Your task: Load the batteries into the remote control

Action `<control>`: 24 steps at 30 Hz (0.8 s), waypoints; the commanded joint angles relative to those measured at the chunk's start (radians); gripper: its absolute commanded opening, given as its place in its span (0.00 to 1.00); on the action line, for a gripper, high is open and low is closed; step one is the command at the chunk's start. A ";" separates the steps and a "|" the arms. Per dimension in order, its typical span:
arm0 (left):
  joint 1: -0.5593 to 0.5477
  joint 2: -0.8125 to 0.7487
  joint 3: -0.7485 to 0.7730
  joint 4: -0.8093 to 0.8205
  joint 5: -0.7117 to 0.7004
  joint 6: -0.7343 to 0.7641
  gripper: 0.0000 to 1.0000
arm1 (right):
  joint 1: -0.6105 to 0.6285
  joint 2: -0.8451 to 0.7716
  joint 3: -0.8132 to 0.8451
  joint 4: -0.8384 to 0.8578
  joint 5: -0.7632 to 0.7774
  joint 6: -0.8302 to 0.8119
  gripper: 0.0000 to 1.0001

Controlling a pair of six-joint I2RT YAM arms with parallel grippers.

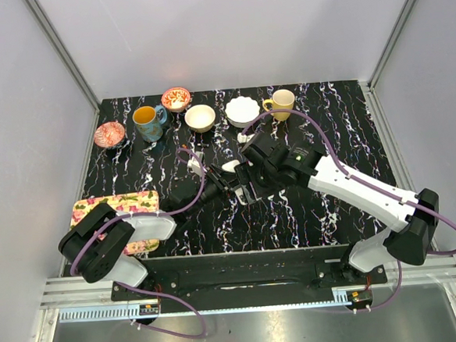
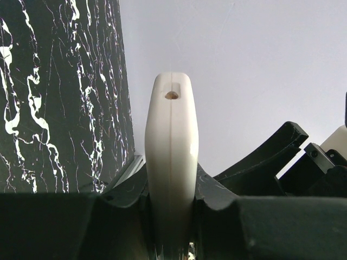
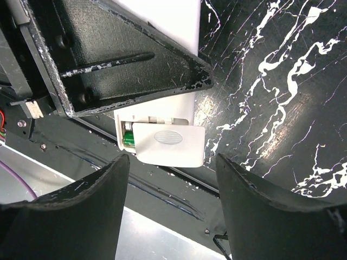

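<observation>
My left gripper is shut on the white remote control, which stands edge-on between its jaws. In the right wrist view the remote control shows its open end, with a green battery lying in the compartment. The thin white back cover sits askew over that compartment. My right gripper stands open just short of the cover, touching nothing. From above, the two grippers meet mid-table, the left gripper beside the right gripper. No loose batteries are in view.
Along the back edge stand a red patterned dish, a blue mug, a red bowl, a cream bowl, a white scalloped bowl and a yellow mug. A floral board lies front left.
</observation>
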 commanded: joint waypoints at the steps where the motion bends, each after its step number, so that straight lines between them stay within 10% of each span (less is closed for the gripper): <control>1: 0.006 0.000 0.042 0.070 0.008 -0.021 0.00 | 0.010 0.010 0.038 0.029 0.005 -0.019 0.70; 24: 0.006 -0.006 0.037 0.072 0.007 -0.018 0.00 | 0.010 0.025 0.040 0.039 -0.015 -0.027 0.47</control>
